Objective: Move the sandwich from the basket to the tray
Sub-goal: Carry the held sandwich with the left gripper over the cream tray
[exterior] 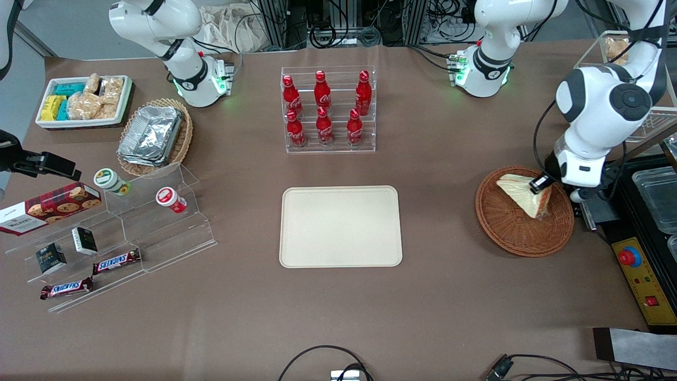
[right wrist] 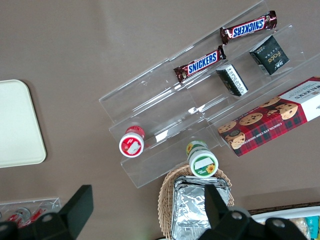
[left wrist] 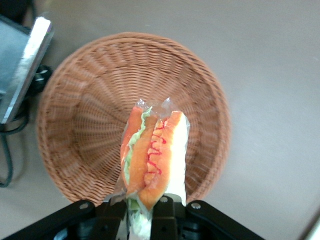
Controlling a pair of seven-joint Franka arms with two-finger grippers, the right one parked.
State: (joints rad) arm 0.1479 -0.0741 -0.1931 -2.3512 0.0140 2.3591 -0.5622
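The sandwich (exterior: 521,194), a pale wedge in clear wrap with orange-red and green filling, is over the round reddish-brown wicker basket (exterior: 508,233) at the working arm's end of the table. My gripper (exterior: 542,184) is shut on one end of it. In the left wrist view the black fingers (left wrist: 167,220) clamp the sandwich (left wrist: 155,150), its cut edge facing the camera, with the basket (left wrist: 85,100) beneath. I cannot tell whether the sandwich still touches the wicker. The cream-beige tray (exterior: 341,226) lies bare at mid-table, toward the parked arm from the basket.
A clear rack of red bottles (exterior: 329,111) stands farther from the front camera than the tray. A control box with a red button (exterior: 629,257) and clear containers (exterior: 656,196) sit beside the basket. A stepped acrylic shelf (exterior: 158,222) and a foil-filled tan basket (exterior: 153,137) lie toward the parked arm's end.
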